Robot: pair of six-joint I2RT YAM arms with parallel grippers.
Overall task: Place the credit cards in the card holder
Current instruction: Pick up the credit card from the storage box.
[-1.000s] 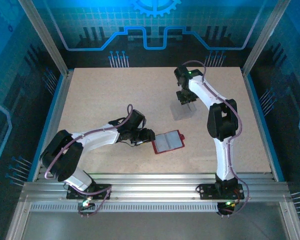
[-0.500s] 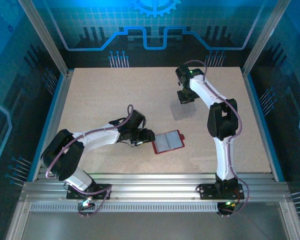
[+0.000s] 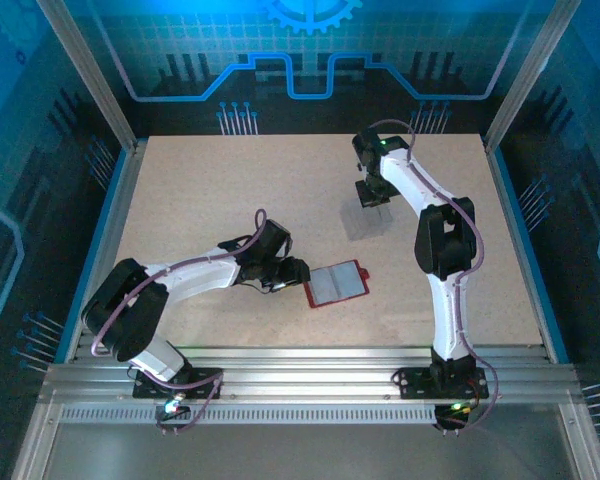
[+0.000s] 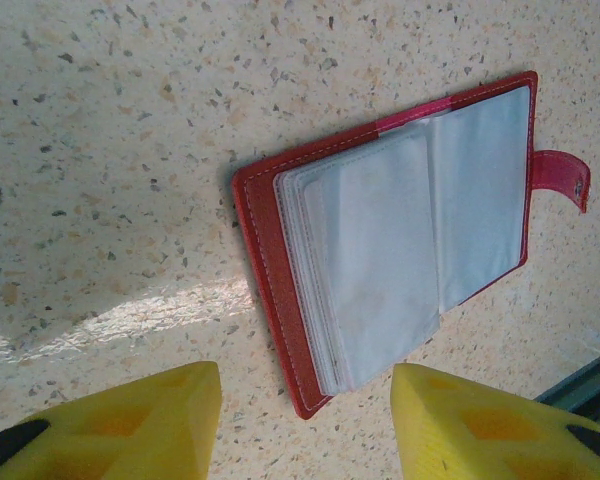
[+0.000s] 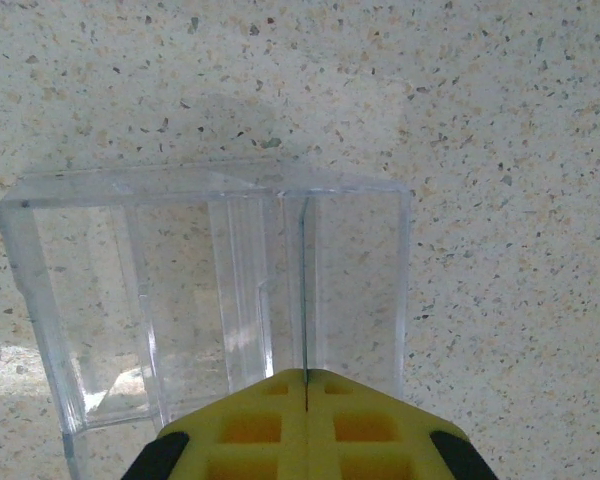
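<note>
Nearest the arm bases, the card holder (image 4: 263, 250) lies open and flat on the table (image 3: 210, 190), clear pockets (image 4: 380, 260) up and snap tab (image 4: 563, 178) pointing away from the left gripper (image 4: 302, 405), whose yellow fingers are spread wide on either side of the holder's near corner without touching it. The likely trouble here is that nothing pins the holder. A card pushed at a pocket mouth could slide the whole thing across the smooth top, or catch on the stacked sleeves and lift them instead of going in. Farther out, the right gripper (image 5: 305, 405) has its fingers pressed together on what looks like a thin credit card (image 5: 305, 290) seen edge-on, hanging over a clear box (image 5: 90, 300). With so narrow a pinch, the card could twist or slip on the way over. Because it is see-through, its lower edge is hard to judge against the box wall, so it might snag on the rim. As for room, the holder sits not far from the metal rail (image 3: 310, 365) at the near edge, so any shove toward the bases has little margin. Between holder and box the table is bare, and beyond the box there is open surface up to the back wall (image 3: 300, 110)
</note>
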